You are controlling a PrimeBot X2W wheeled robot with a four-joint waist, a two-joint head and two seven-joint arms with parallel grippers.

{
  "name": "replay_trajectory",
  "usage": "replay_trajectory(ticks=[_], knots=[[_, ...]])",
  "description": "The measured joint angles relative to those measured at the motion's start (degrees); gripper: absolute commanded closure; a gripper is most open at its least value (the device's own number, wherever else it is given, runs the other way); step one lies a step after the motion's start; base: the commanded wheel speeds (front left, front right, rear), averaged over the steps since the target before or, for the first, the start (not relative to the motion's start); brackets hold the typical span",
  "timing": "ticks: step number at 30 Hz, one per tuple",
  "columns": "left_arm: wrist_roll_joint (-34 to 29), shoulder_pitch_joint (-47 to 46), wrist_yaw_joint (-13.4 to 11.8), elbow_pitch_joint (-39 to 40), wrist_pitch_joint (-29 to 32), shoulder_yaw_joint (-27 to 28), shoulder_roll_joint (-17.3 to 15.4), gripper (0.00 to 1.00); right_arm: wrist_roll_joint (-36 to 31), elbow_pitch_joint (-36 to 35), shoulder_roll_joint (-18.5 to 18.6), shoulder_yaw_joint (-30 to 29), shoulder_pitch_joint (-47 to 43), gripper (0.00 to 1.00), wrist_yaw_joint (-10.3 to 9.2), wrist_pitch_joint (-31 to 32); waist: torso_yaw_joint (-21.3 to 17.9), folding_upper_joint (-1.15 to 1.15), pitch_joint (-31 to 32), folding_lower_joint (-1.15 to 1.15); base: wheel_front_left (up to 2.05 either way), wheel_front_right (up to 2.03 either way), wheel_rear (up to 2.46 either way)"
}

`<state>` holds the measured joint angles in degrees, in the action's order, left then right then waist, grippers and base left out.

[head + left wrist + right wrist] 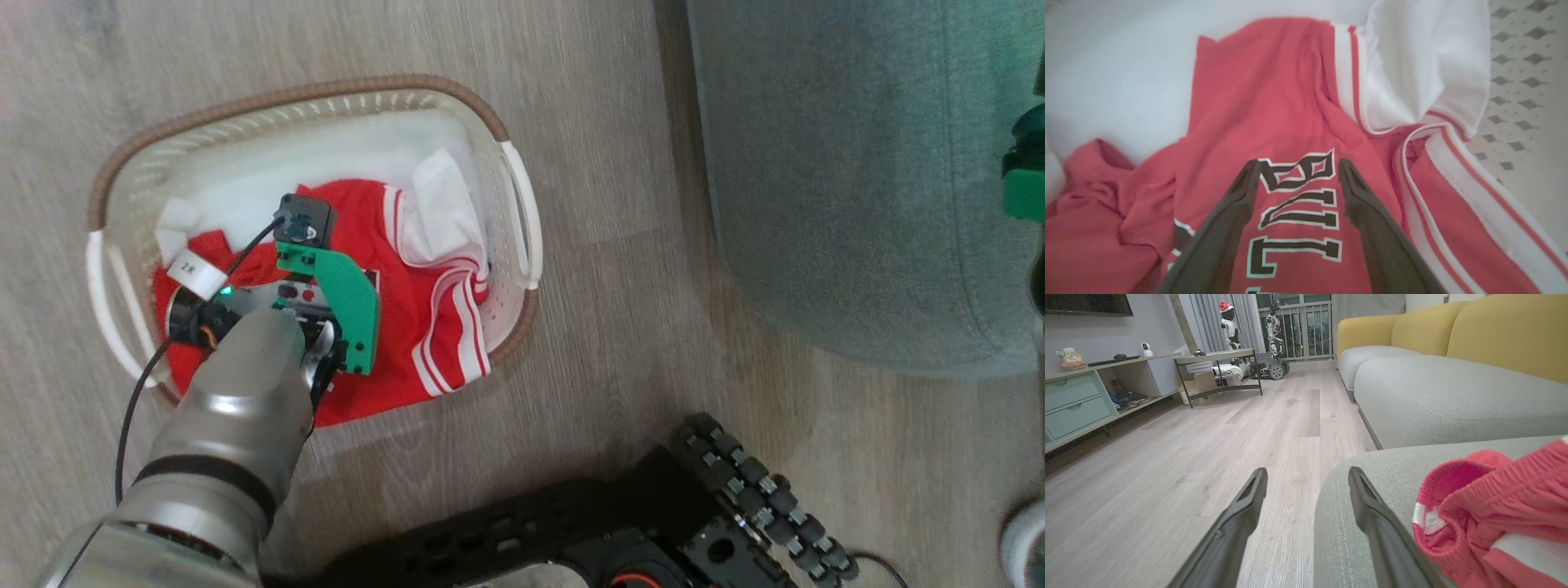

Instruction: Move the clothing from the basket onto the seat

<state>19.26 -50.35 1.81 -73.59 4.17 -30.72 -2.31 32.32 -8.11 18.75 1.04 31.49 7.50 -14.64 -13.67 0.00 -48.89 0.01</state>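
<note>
Wood floor, cream perforated plastic basket: my L gripper, fingers apart, poised over red lettered jersey to pinch it; R gripper apart, idle by grey-green fabric seat.

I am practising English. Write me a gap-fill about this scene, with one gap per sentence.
The left gripper hangs open over the jersey's ____ lettering. The basket stands on the wooden ____. A ____ garment lies on the seat. The right gripper's jaws are ____.
Missing: black, floor, red, open.
</note>
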Motion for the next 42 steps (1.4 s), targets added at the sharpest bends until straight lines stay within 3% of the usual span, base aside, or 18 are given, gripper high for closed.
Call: replay_trajectory(ticks=[5,10,18,19,20,21,22,23,42], knots=[[0.1,-0.2,-1.9,-0.5,5.3,-0.2,-1.0,0.0,-0.1,-2.2,-0.2,-0.1,1.3,0.0,0.0,0.0,-1.7,0.0,-3.5,0.0,0.0,0.0,0.0],[-0.9,-1.9,-3.9,-0.6,5.7,-1.4,-2.8,0.0,-0.1,-3.0,-0.5,-0.4,2.0,0.0,0.0,0.0,-3.0,0.0,-6.1,-0.01,0.0,0.0,0.0],[-2.2,-3.4,-3.3,-0.6,8.6,-3.7,-4.4,0.0,-0.1,-3.4,-1.2,-0.3,2.4,0.0,0.0,0.0,-4.7,0.0,-9.0,-0.01,0.0,0.0,0.0],[-2.2,-3.4,-3.2,-0.6,8.7,-3.7,-4.6,0.08,-0.1,-3.4,-1.2,-0.3,2.5,0.0,0.0,0.0,-4.8,0.0,-9.1,-0.01,0.0,0.0,0.0],[-2.2,-3.5,-2.8,-0.6,8.8,-3.7,-4.7,0.08,-0.1,-3.4,-1.2,-0.3,2.7,0.0,0.0,0.0,-4.8,0.0,-9.1,-0.01,0.0,0.0,0.0],[-2.1,-3.5,-2.8,-0.6,8.7,-3.7,-4.9,0.22,-0.1,-3.4,-1.3,-0.3,3.0,0.0,0.0,0.0,-4.8,0.0,-9.1,-0.01,0.0,0.0,0.0],[-2.1,-3.5,-2.5,-0.6,8.3,-3.7,-5.0,0.68,-0.1,-3.4,-1.3,-0.3,3.2,0.0,0.0,0.0,-4.7,0.01,-9.1,-0.01,0.0,0.0,0.0],[-2.1,-3.5,-2.2,-0.7,7.7,-3.7,-5.4,1.0,-0.1,-3.4,-1.3,-0.3,3.4,0.0,0.0,0.0,-4.7,0.01,-9.1,-0.01,0.0,0.0,0.0],[0.7,-1.2,1.8,-0.8,2.8,-3.9,-4.2,1.0,-0.9,-2.0,-1.4,0.1,3.1,0.0,0.0,0.0,-3.0,0.0,-2.0,-0.01,0.0,0.0,0.0]])
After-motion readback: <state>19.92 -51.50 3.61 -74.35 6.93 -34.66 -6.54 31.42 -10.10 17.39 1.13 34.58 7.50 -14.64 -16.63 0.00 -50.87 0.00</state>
